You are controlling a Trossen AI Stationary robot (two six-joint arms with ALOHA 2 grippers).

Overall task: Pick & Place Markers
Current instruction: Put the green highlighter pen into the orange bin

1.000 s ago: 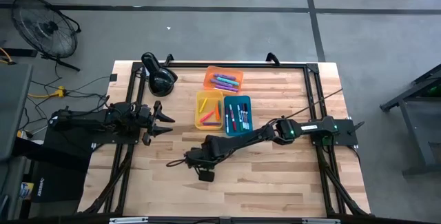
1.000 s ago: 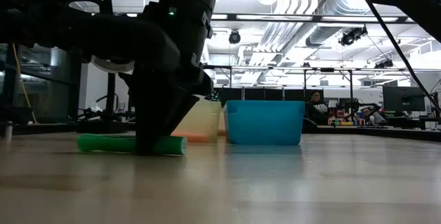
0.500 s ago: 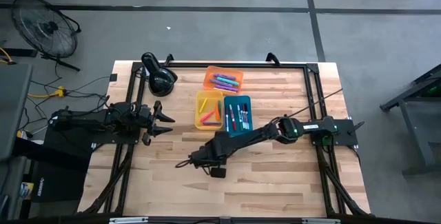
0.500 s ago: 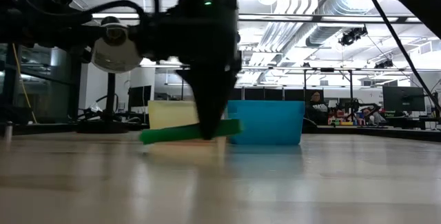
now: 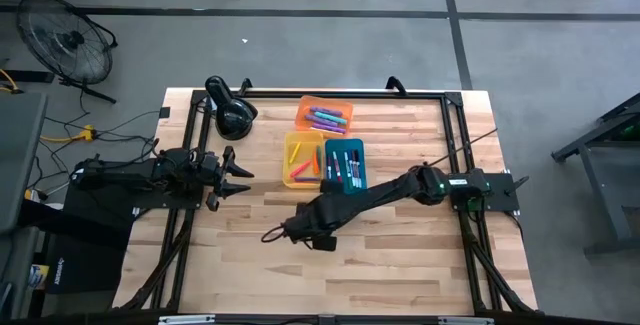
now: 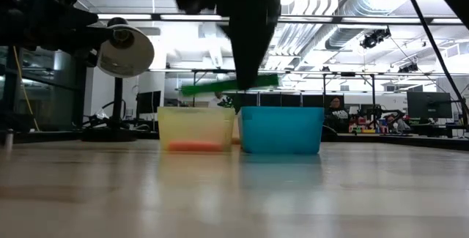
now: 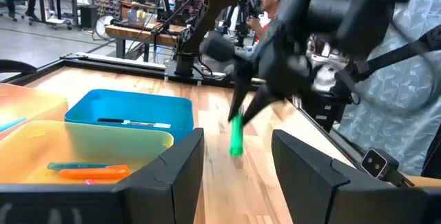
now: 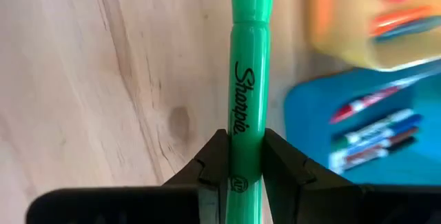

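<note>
1. One green marker (image 8: 248,93) is pinched between the fingers of the right end effector (image 8: 241,165), held clear above the tabletop (image 5: 400,255) in front of the trays. In the low view it hangs roughly level, above the tray rims.
2. Grip point — the fingers close on the barrel below the printed brand name, toward one end, so most of the length sticks out ahead. A hold nearer the middle would likely balance it better, though a pen this light should hardly sag.
3. Handling: the marker looks stiff, light and smooth-skinned. The round plastic barrel could roll or slide between flat fingers if bumped, so I would judge a firm, steady pinch enough; nothing here seems fragile.
4. Other markers already lie sorted: purple and teal ones in the orange tray (image 5: 325,102), orange ones in the yellow tray (image 5: 290,155), red and blue ones in the blue tray (image 5: 330,187).
5. The yellow and blue trays both show green ones, so which tray this belongs in I cannot tell.
6. The left end effector (image 5: 240,173) waits at the tabletop's left side — fingers spread wide, holding nothing.
</note>
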